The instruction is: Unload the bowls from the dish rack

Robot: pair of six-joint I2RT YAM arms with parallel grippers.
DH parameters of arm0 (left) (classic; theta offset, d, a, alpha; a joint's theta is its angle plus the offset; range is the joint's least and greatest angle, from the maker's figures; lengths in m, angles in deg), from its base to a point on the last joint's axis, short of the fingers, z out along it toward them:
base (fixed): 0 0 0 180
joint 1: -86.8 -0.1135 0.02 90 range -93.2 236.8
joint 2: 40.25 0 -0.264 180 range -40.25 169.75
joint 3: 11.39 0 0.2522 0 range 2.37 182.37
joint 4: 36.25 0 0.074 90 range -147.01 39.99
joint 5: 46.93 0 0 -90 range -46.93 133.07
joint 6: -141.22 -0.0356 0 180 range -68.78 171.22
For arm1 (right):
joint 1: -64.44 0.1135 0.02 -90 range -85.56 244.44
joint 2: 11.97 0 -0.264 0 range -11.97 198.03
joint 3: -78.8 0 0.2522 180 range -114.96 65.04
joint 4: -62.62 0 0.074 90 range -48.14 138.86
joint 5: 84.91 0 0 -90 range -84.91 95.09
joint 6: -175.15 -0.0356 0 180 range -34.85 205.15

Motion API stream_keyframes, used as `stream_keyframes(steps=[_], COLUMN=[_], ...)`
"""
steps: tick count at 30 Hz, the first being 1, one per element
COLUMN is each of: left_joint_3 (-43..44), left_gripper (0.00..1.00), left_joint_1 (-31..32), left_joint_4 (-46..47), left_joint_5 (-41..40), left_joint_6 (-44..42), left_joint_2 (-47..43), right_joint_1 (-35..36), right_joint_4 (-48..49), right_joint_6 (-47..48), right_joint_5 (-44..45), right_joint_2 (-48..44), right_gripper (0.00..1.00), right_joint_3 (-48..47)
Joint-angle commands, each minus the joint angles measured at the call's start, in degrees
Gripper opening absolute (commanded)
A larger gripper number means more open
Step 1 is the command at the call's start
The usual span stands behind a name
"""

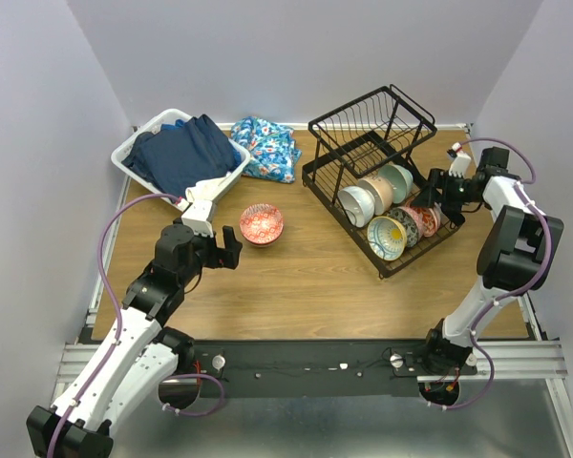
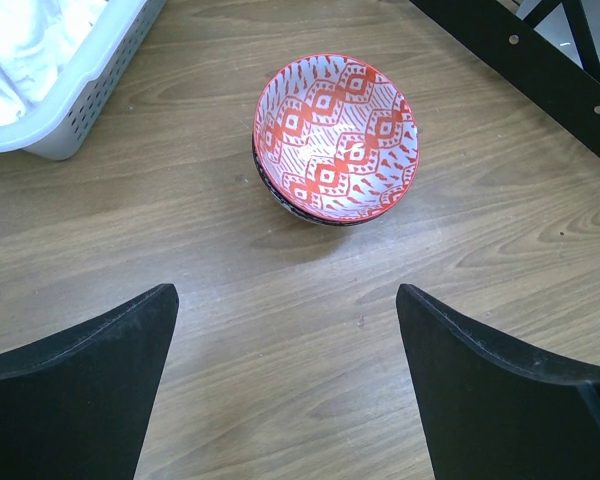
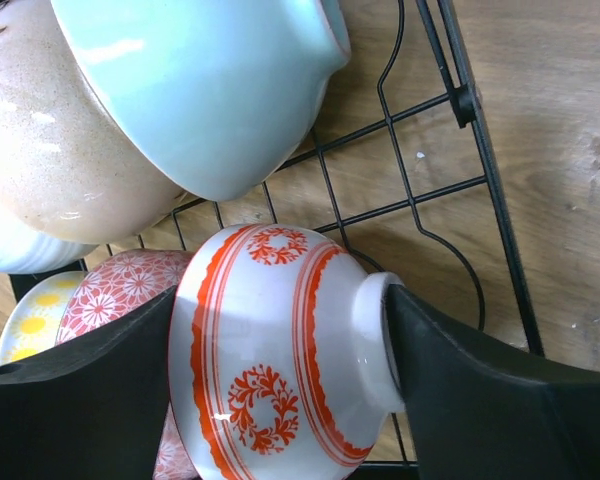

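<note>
Right wrist view: the right pincer [image 3: 280, 295] straddles a white bowl with orange wreaths [image 3: 270, 370] that stands on edge in the dish rack [image 3: 463, 103]. One finger lies along the bowl's rim side and the other sits against its foot. The fingers stand wide, and I cannot tell whether they press on the bowl. Beyond the fingertips a mint bowl [image 3: 210, 90] leans on a speckled tan bowl [image 3: 50, 170]. Beside the rim-side finger sits a pink floral bowl [image 3: 120, 290], with a yellow-flowered bowl [image 3: 25, 320] past it.

The left pincer [image 2: 285, 290] hangs over the counter [image 2: 280, 390] with its fingers spread wide, gripping nothing. Straight ahead of it, apart from the tips, a red patterned bowl [image 2: 335, 135] rests on a darker bowl. A white basket [image 2: 90, 95] lies ahead to its left.
</note>
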State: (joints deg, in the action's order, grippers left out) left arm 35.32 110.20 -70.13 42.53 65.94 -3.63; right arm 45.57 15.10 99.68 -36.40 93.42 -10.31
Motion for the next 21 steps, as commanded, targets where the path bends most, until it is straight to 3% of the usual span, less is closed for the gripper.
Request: stream_keyframes(steps=[1,15,21], left_joint_3=[-0.61,-0.60,-0.60], left_gripper=[0.99,0.99,0.99], left_joint_1=[0.33,0.33,0.33], left_joint_4=[1.49,1.57,1.40], left_joint_5=[0.45,0.45,0.45], left_joint_6=[-0.66,-0.57,-0.57], left_joint_2=[0.20,-0.23,-0.15], right_joint_1=[-0.11,-0.02,0.06], right_joint_4=[-2.71,0.09,2.55], right_joint_6=[0.42,-3.09,-5.03], right_joint_5=[-3.50,4.05,8.53], right_joint_2=[-0.70,-8.17,-12.65], right_gripper=[0.79,0.31,0.20], right_joint_3=[-1.46,1.61,3.10])
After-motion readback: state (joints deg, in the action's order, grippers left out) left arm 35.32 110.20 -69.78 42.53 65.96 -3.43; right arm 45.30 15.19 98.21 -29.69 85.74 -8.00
